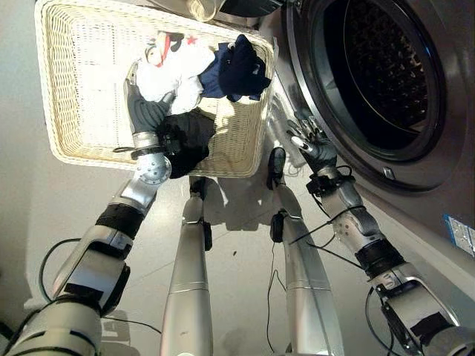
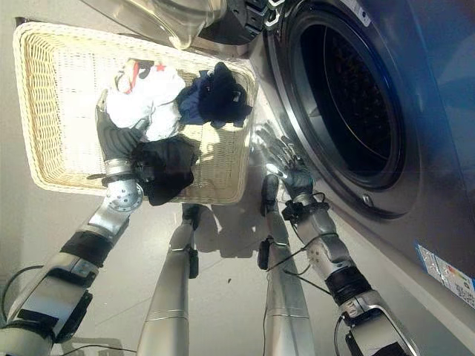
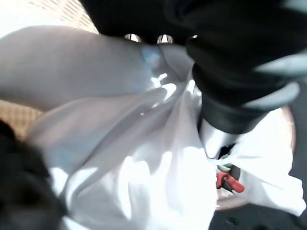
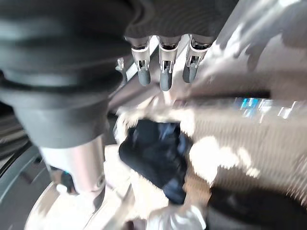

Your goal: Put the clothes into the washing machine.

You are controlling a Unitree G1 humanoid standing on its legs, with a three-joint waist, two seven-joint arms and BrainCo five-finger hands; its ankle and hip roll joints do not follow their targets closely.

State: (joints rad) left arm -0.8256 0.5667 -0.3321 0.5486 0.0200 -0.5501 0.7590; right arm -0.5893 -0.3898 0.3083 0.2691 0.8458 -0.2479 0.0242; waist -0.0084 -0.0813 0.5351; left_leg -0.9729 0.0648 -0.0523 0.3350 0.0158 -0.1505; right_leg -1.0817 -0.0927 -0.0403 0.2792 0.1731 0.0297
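The right hand (image 1: 310, 142) is held with relaxed fingers between the basket (image 1: 67, 89) and the washer (image 1: 371, 81). The left hand (image 1: 145, 104) is buried in a white garment (image 1: 174, 70) (its grip cannot be told). Dark clothes (image 1: 237, 67) lie beside it in the basket.

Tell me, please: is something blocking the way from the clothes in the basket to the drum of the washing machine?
Nothing visible blocks it. The washing machine stands with its round opening uncovered beside the wicker basket. The right hand hangs between basket and opening, fingers straight. The left hand is on the white garment.
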